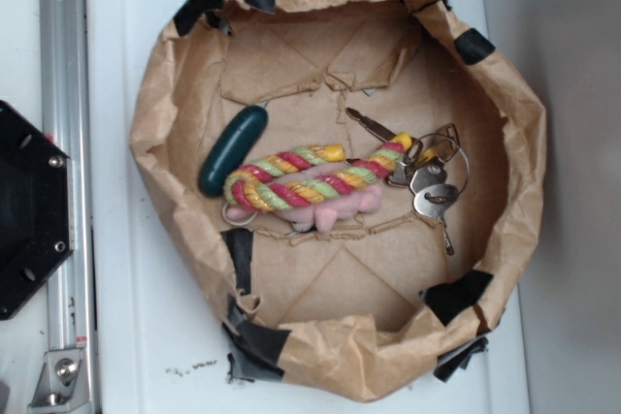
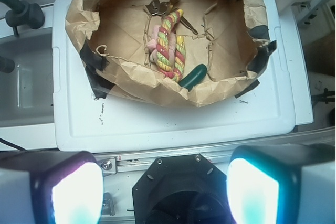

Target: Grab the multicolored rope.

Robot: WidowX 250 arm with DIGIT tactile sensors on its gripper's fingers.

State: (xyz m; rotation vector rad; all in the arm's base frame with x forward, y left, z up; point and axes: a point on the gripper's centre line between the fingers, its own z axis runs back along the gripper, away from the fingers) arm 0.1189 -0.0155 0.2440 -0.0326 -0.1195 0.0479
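Tool (image 2: pixel 165 184) apart; capsule (image 1: pixel 233 150) and keys (image 1: pixel 432 181) touch rope (image 1: pixel 306 176).

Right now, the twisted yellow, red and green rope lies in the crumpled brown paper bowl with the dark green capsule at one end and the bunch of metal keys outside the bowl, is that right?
Not quite: the bunch of metal keys lies inside the crumpled brown paper bowl, at the end of the twisted yellow, red and green rope opposite the dark green capsule. The exterior view shows it.
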